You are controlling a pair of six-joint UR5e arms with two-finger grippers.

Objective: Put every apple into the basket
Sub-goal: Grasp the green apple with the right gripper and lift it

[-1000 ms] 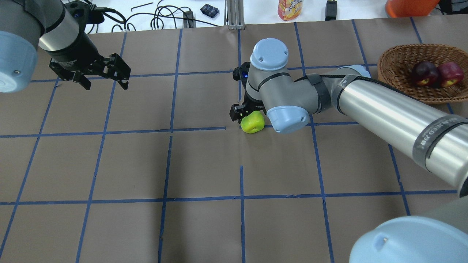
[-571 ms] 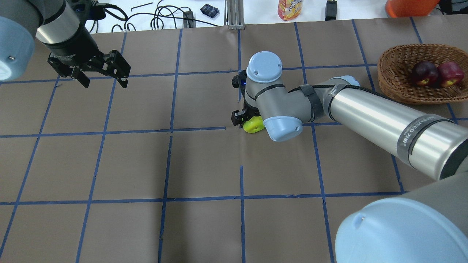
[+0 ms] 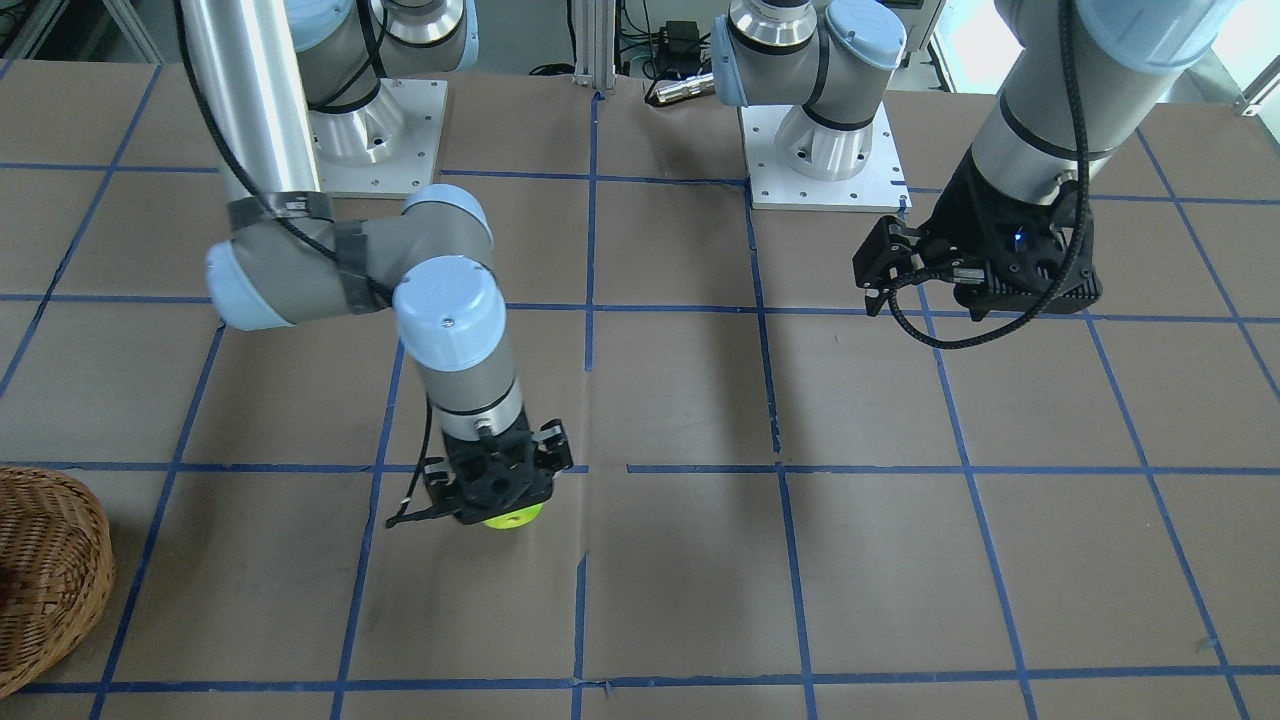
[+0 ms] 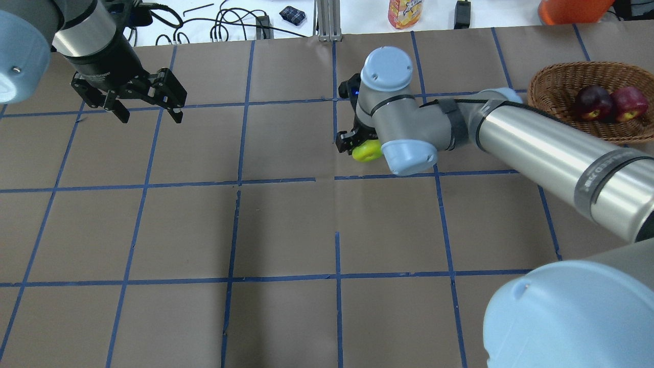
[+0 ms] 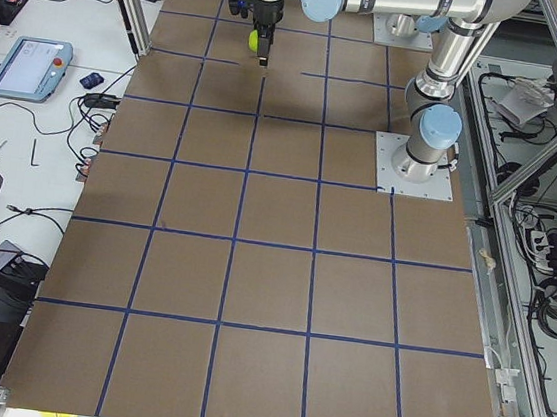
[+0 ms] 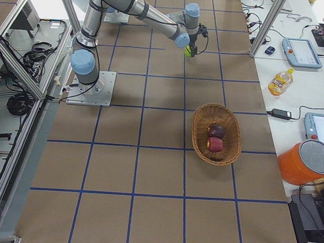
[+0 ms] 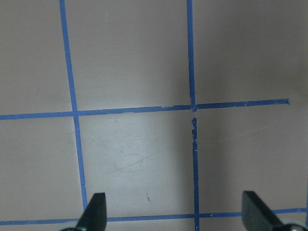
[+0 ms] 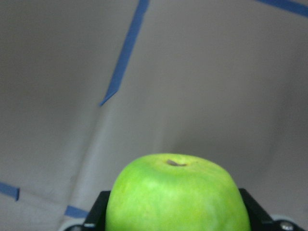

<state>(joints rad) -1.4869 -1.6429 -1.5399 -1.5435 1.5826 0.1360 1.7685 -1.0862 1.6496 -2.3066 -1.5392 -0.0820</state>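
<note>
The right pincer [image 4: 364, 149] is closed around the bright green apple [image 4: 369, 152], which is gripped on both flanks by the black fingers [image 8: 98, 210]. In the right wrist view the apple [image 8: 177, 197] is seen stem-end outward, filling the gap between the jaws. In the front-facing view the green apple [image 3: 512, 517] is seen protruding beneath the downward-pointing pincer [image 3: 497, 492]. It appears to be held just off the brown worktop [image 4: 286, 230], though whether it is quite clear of the surface cannot be told with certainty. This spot is near the middle of the worktop, beside a crossing of the blue tape lines [image 4: 337, 176]. The wicker basket [image 4: 552, 87] is set well apart from it, at the far right of the overhead view. In it the dark maroon apple [image 4: 592, 101] and the red apple [image 4: 627, 103] are lodged side by side, touching. The left pincer [image 4: 148, 105] is hung above the far left of the worktop with its jaws spread wide. Nothing is held in it: only bare paper and tape are seen between its fingertips [image 7: 96, 208] in the left wrist view.
</note>
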